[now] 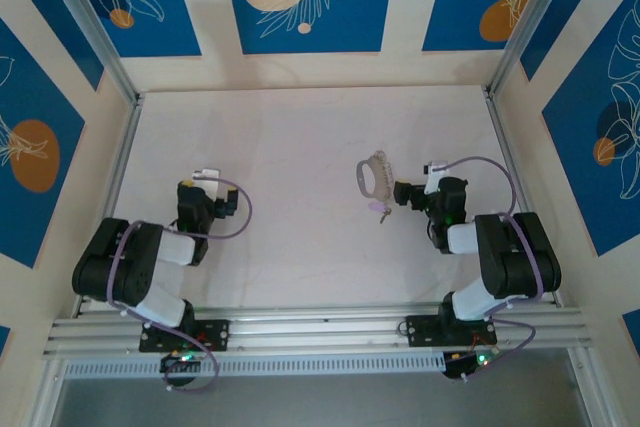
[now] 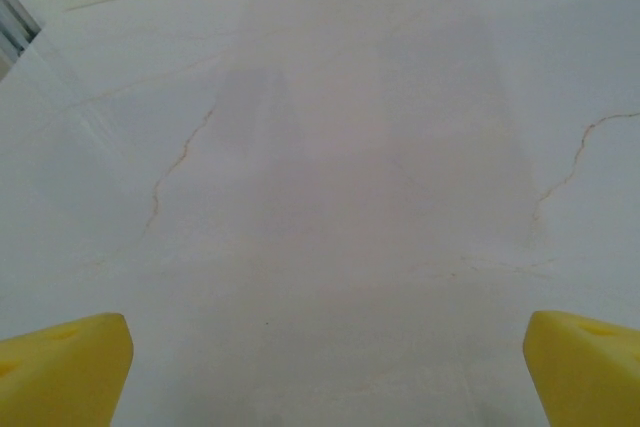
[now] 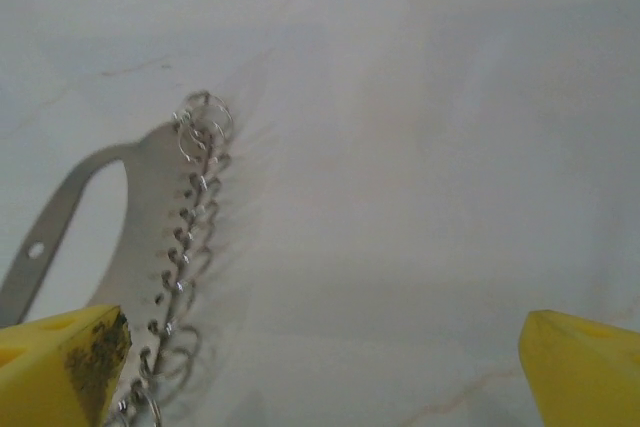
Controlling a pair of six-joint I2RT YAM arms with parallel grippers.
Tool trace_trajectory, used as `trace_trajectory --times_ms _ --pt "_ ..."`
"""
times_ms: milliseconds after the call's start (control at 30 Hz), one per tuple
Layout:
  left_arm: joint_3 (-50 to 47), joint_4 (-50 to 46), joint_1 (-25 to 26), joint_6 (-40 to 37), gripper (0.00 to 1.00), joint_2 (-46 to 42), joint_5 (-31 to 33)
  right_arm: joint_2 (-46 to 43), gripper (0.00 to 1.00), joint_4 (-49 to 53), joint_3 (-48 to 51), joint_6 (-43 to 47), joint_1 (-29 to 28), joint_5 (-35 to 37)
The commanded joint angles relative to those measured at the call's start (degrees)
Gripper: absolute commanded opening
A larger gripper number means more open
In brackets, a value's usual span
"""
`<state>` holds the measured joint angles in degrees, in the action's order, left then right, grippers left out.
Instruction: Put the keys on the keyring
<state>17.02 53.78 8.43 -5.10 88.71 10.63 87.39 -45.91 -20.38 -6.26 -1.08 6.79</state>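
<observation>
On the left of the white table, the yellow-padded left gripper hangs with jaws wide and empty, well apart from the work. Right of centre lies the large pale silvery oval keyring fringed with small wire loops, the tiny lilac-headed silver key loose on its near side. The right gripper, jaws also wide and empty, sits beside that fringe, so a careless approach could snag the loops or skid the flat key away.
</observation>
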Motion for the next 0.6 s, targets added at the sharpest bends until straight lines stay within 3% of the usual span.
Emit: trace_trajectory --times_ms 0,200,567 --pt "2.8 2.8 -1.7 -0.2 1.00 0.6 -5.3 0.1 0.99 -0.3 -3.6 0.0 3.0 -7.1" --pt "5.7 -2.7 -5.1 2.3 1.00 0.8 -11.1 -0.1 0.99 0.0 -3.6 0.7 1.8 -4.9" --pt "5.8 -3.0 -5.2 2.3 1.00 0.8 -11.2 -0.1 0.99 -0.1 -3.6 0.9 1.3 -3.7"
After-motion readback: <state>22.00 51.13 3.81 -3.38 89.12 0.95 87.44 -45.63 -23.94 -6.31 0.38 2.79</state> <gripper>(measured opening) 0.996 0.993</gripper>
